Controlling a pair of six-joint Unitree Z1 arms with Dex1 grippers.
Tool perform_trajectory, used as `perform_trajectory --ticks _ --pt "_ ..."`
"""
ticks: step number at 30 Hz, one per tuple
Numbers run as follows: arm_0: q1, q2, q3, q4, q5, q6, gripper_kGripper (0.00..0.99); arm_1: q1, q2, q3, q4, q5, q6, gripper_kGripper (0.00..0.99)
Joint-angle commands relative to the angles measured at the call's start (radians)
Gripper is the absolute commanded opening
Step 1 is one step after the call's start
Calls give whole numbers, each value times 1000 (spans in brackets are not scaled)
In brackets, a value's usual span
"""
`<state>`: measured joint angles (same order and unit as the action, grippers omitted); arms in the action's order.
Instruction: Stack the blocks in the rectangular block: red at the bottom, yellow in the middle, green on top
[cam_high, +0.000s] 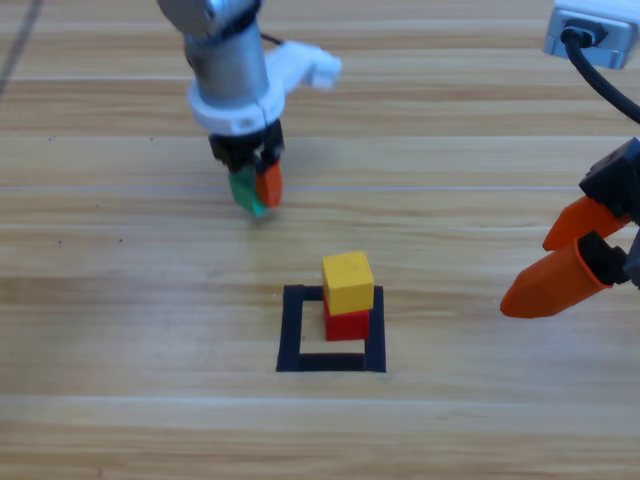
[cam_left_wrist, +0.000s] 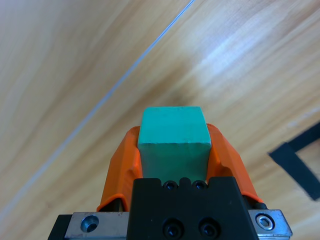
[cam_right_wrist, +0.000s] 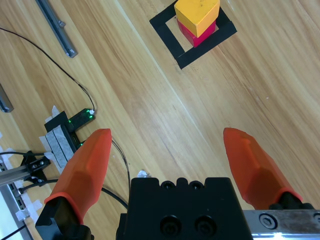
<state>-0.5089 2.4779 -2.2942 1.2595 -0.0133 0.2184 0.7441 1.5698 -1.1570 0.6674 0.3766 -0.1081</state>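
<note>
With the black tape rectangle (cam_high: 291, 330) on the wooden table (cam_high: 120, 330) taken as the landmark: inside its outline, toward the far edge, red cube (cam_high: 347, 323) flat on the wood, yellow cube (cam_high: 348, 282) directly on top of red, touching, edges roughly in line, the top one turned just slightly against the lower. Nearer part of the outlined area bare wood. Rectangle's sides roughly parallel to the table's plank lines; stack upright, its long axis vertical; in the right wrist view, seen cornerwise, yellow (cam_right_wrist: 196, 13) over red (cam_right_wrist: 197, 33) within the tape (cam_right_wrist: 165, 31).

Up and to the left of the rectangle, well apart from it: left gripper (cam_high: 256, 190) pointing down at the table, jaws closed narrow on the green cube (cam_high: 244, 189), one orange jaw on either flank of it. From the left wrist view, green cube (cam_left_wrist: 173, 136) squarely between the jaws (cam_left_wrist: 173, 150), its faces in line with the gripper's axis, one flat face toward the wood below, no tilt visible; whether resting on the table or just above it, cannot tell. A corner of the tape (cam_left_wrist: 300, 162) at that view's right edge.

To the right of the rectangle, well apart: right gripper (cam_high: 560, 260) at the high view's right edge, jaws spread wide, nothing between them, tips aimed toward the rectangle's side. Beyond the rectangle at the far right corner, a white socket box (cam_high: 592, 30) with a black cable (cam_high: 600, 78)
</note>
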Motion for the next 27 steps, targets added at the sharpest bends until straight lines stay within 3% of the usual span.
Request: perform_trajectory --ticks 1,5,15,23,27 --pt "0 -125 -57 107 -19 -257 0 -28 7 19 -23 22 -9 990" --pt "-13 -180 -59 153 -17 -372 0 -28 9 19 -23 22 -10 990" --pt "-83 -364 137 158 3 -674 0 -28 9 22 -23 22 -10 990" --pt "-168 -396 245 159 -2 -904 0 -28 -1 28 -23 22 -9 990" --pt "-223 -384 251 159 -2 -930 0 -28 -7 30 -23 22 -9 990"
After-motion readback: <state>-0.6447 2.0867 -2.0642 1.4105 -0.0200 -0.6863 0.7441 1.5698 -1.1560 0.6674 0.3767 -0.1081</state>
